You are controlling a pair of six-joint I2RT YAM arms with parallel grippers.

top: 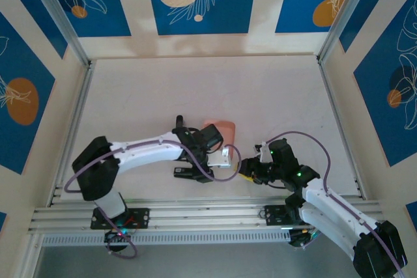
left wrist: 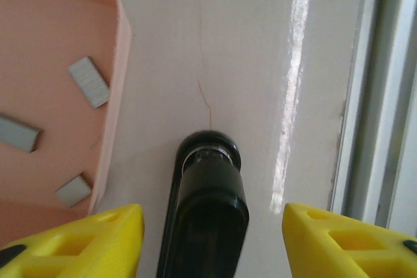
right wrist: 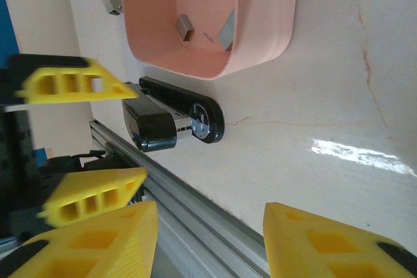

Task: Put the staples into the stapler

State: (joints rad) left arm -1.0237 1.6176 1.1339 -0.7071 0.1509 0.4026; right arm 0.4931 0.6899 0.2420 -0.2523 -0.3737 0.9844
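Left gripper (left wrist: pixel 210 211), jaws released, straddles the stapler (left wrist: pixel 212 193), pink tray (left wrist: pixel 120 50) of staples (left wrist: pixel 89 81) beside; right gripper (right wrist: pixel 210 216) released too

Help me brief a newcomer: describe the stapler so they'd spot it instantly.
On the pale table, find the pink tray. The stapler lies just outside its wall, toward the rail. It alone is long and glossy black; the staples in the tray are small grey strips.

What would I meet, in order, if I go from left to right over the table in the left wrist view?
Pink tray with the staples lying inside it → black stapler → metal rail along the table's edge.
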